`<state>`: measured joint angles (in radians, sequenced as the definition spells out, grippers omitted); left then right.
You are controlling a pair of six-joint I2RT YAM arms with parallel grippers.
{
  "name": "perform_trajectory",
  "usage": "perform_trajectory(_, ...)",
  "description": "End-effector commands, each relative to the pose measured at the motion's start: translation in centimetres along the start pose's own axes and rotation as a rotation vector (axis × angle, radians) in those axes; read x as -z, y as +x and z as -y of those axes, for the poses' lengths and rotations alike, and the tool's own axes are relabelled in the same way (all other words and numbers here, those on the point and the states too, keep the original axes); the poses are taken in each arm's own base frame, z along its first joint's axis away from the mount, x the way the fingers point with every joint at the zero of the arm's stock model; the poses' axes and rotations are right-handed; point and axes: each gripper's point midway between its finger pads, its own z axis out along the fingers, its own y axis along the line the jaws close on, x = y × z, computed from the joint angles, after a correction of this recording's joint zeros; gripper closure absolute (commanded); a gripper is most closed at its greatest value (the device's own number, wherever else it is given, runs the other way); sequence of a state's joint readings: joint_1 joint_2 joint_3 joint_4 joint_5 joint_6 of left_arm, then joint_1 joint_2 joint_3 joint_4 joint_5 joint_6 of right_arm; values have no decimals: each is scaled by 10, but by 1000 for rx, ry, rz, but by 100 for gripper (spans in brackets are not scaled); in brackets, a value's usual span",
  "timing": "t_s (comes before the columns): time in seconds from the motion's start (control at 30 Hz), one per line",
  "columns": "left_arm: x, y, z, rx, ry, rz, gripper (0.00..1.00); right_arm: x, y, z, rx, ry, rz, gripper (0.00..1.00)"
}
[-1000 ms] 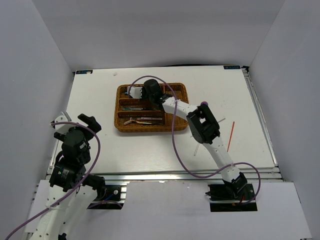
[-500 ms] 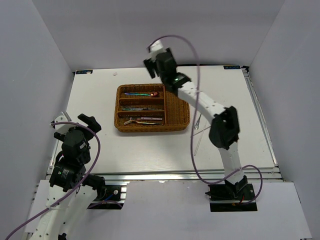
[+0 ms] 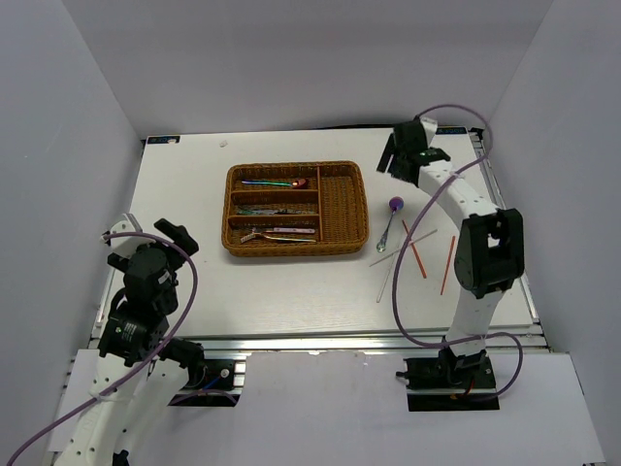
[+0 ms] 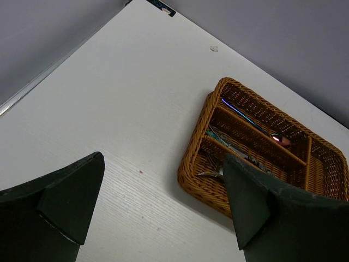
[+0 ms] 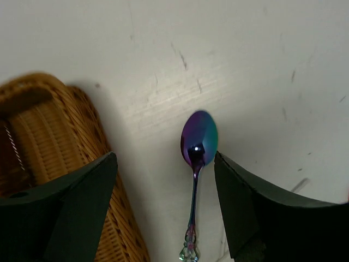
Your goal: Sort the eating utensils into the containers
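The brown wicker tray [image 3: 343,209] lies mid-table. Its top slot holds a red-bowled spoon [image 3: 299,183] with an iridescent handle. The middle and bottom slots hold more cutlery [image 3: 277,234]. A purple-bowled spoon [image 3: 391,218] lies on the table right of the tray. My right gripper [image 3: 403,160] hangs open and empty above the table, just beyond this spoon. In the right wrist view the spoon [image 5: 199,142] lies between the fingers of this gripper [image 5: 164,164]. Red chopsticks [image 3: 415,248] and white chopsticks [image 3: 403,248] lie right of the spoon. My left gripper [image 3: 146,235] is open and empty at the near left.
The tray's vertical slot looks empty. The left wrist view shows the tray [image 4: 199,180] ahead to the right, between the open fingers of the left gripper [image 4: 163,180]. Another red chopstick [image 3: 448,264] lies nearer the right edge. White walls enclose the table.
My right gripper left the tray's top slot, where the red-bowled spoon now lies, swung to the right, and now hangs over the purple spoon. The left arm has barely moved.
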<state>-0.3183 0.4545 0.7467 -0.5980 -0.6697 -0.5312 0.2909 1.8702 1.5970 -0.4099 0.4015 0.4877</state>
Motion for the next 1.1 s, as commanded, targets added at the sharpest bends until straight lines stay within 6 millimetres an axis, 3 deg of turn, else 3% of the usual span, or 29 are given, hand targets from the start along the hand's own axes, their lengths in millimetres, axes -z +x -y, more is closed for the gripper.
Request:
perform_trajectory(0.0,-1,1,-1,-8,-10,-1,2,2,21,-7,-22,-14,-54,25)
perform_trajectory(0.13,-2,2,-3,-12,-21,-2,2,-9,49,3,-22,13,-104,37)
perform_trajectory(0.47,-4,4,-1,-17,-20,-10,2,-21,95,16,-18,18,-174,46)
perform_trajectory(1.07,-2,2,-2,-11,-19,-2,2,-46,138,26,12,55,-265,60)
